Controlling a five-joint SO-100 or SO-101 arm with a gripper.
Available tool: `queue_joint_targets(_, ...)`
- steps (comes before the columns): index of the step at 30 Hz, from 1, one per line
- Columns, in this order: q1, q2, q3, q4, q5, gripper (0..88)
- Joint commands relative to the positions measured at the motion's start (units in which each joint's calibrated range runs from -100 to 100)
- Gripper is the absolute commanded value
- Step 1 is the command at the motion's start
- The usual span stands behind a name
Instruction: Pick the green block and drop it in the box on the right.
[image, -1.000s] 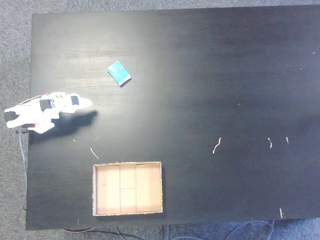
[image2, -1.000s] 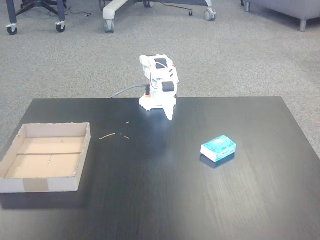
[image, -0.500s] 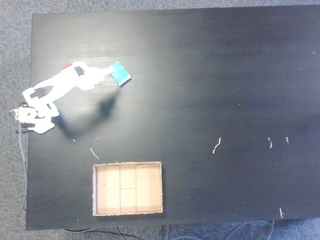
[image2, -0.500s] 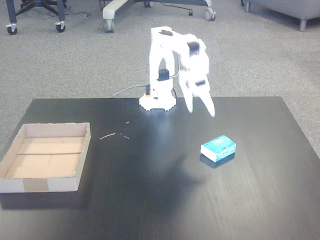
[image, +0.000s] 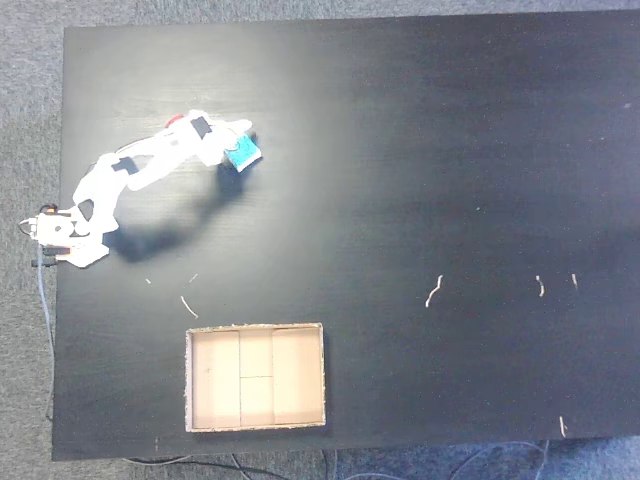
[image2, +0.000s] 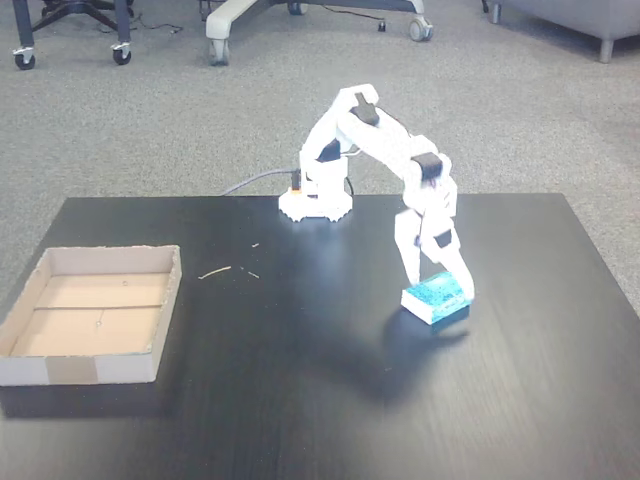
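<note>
While its two white fingers (image2: 411, 267) stand spread apart on either side of the green block (image2: 438, 296), the end effector (image2: 436, 280) sits low over the black counter (image2: 300, 380), open and not clamped; one finger comes down at the block's left end and the other at its far right corner in a fixed view, though whether the tips touch the block cannot be told. Seen from above in a fixed view, the end effector (image: 240, 150) covers the left part of the green block (image: 245, 155), which lies flat on the counter (image: 420, 180) toward its upper left area, tilted at an angle to the counter's edges. Behind the end effector the white arm (image2: 385, 145) arches up and back to its round base (image2: 315, 205), which stands at the far edge of the counter with a grey cable (image2: 255, 182) trailing off to the carpeted floor (image2: 150, 120). Well apart from the block, the box (image2: 90, 325) rests near the front left corner in that same view, its low cardboard walls open to the top. From above, the box (image: 256, 420) lies at the lower edge, with a few pale scraps (image: 433, 291) scattered on the dark surface to its right.
</note>
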Motion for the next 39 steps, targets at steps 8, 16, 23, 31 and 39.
queue_joint_targets(8, -1.33, 3.94, -4.64, 0.22, 1.37, 29.2)
queue_joint_targets(16, 11.23, -31.11, 6.51, 4.26, 0.59, 27.5)
queue_joint_targets(23, 43.03, -57.28, 16.66, -1.43, 3.57, 27.7)
queue_joint_targets(31, 54.99, -34.84, 5.60, -14.89, 4.84, 27.8)
queue_joint_targets(39, 69.32, -17.65, 2.43, -34.55, 9.38, 27.9)
